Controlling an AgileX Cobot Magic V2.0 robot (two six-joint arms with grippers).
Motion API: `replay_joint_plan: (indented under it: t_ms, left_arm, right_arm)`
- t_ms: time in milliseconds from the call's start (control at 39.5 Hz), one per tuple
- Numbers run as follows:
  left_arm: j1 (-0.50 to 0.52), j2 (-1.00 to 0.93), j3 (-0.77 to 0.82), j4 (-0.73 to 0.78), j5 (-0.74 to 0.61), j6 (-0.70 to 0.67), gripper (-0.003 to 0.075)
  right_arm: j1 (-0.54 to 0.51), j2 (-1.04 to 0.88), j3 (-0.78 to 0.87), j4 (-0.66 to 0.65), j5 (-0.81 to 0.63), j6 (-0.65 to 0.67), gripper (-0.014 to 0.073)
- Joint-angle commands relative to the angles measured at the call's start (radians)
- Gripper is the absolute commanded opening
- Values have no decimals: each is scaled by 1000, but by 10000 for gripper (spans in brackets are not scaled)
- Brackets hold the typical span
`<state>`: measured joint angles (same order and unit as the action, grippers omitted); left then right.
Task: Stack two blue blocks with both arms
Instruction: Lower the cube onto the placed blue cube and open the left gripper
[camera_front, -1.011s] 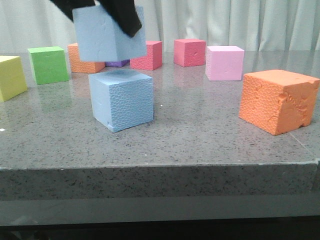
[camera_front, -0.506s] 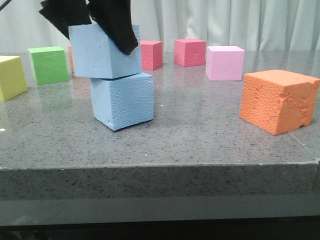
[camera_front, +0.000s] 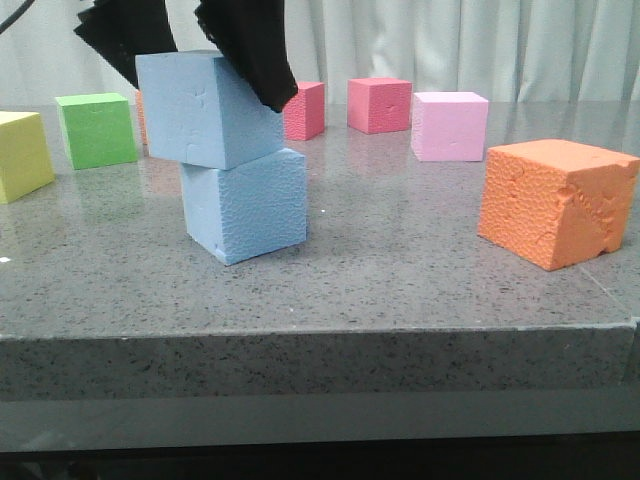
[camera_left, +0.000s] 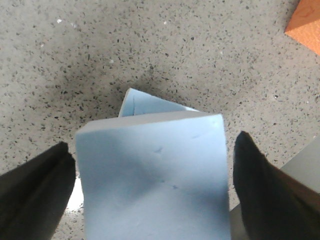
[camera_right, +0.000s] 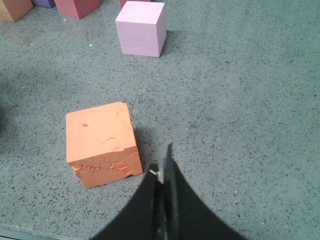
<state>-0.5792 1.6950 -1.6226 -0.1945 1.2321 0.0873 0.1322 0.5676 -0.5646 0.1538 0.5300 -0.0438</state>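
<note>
The smoother blue block (camera_front: 205, 110) rests tilted on the pebbled blue block (camera_front: 250, 205), offset to the left and overhanging it. My left gripper (camera_front: 215, 70) is above the upper block, one dark finger on each side. In the left wrist view the fingers (camera_left: 40, 185) stand slightly clear of the upper block (camera_left: 155, 170), with thin gaps on both sides, so the gripper is open. A corner of the lower block (camera_left: 145, 105) shows beyond it. My right gripper (camera_right: 162, 170) is shut and empty above the table, beside a large orange cube (camera_right: 100, 140).
The orange cube (camera_front: 555, 200) sits at the right front. A yellow cube (camera_front: 20, 155) and a green cube (camera_front: 95, 128) stand at the left. Red cubes (camera_front: 380, 103) and a pale pink cube (camera_front: 450, 125) stand at the back. The table's front edge (camera_front: 320, 335) is near.
The upper blue block came down onto the pebbled one and now sits tilted on it. My left gripper's fingers have spread apart from the block.
</note>
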Motion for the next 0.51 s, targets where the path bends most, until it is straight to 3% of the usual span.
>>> replay_joint_plan:
  t_ms: [0,303,379,480]
  left_arm:
    - [-6,-43,-44,-24,-23,-3,629]
    - [-6,-45,-229,35,42,-3,610]
    - [-6,-45,-262,35,42,-3,559]
    - [-6,-45,-288,35,42,-3,429]
  right_arm:
    - [-4,-3,-27,9,-66,-10,-61]
    - [-4,-3,-27,9,-64,-10,-61]
    - [-4,-3,-27,9,-64,-10,-61]
    - [-4,-3,-27,9,-64,-10,-61]
